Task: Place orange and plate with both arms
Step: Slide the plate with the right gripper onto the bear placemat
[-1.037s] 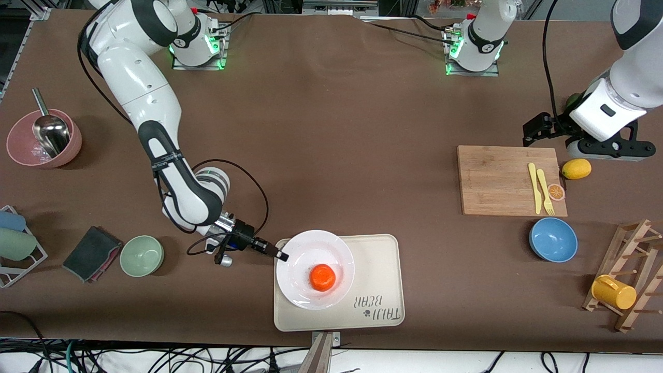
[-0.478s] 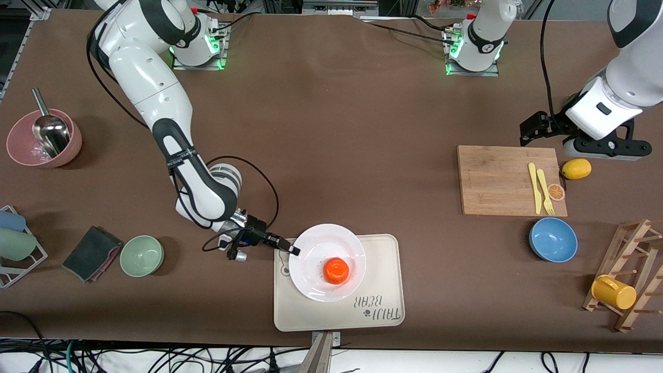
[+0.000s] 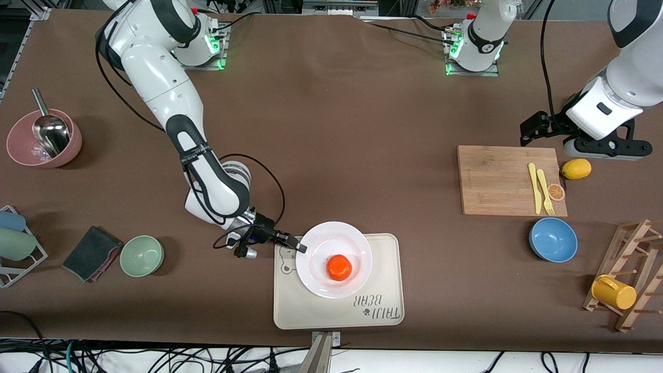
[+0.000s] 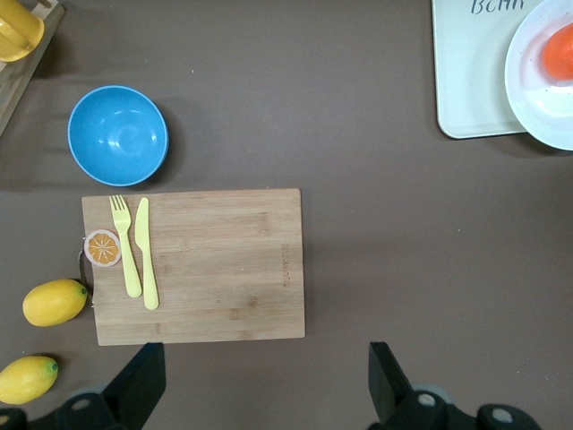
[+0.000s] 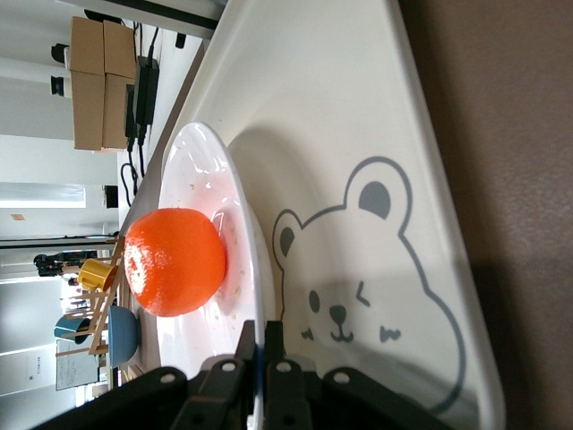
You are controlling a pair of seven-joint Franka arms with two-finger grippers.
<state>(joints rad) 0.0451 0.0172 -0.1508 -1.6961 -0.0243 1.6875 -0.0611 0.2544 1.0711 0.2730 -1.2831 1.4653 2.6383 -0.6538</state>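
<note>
The white plate (image 3: 322,242) carries the orange (image 3: 339,267) and lies over the cream bear-printed tray (image 3: 386,269). My right gripper (image 3: 299,247) is shut on the plate's rim, on the side toward the right arm's end. In the right wrist view its fingers (image 5: 260,336) pinch the thin rim of the plate (image 5: 201,170), with the orange (image 5: 175,262) just past them and the tray (image 5: 358,134) beneath. My left gripper (image 3: 607,149) hangs open over bare table beside the cutting board. In the left wrist view that gripper (image 4: 266,358) has nothing between its fingers.
A wooden cutting board (image 3: 505,180) holds a yellow knife, a fork and an orange slice, with a lemon (image 3: 576,169) beside it. A blue bowl (image 3: 553,239) and a mug rack (image 3: 629,282) stand toward the left arm's end. A green bowl (image 3: 141,255), a cloth and a pink bowl (image 3: 44,139) stand toward the right arm's end.
My right gripper has carried the plate with the orange toward the left arm's end, farther over the tray. The left arm has barely moved.
</note>
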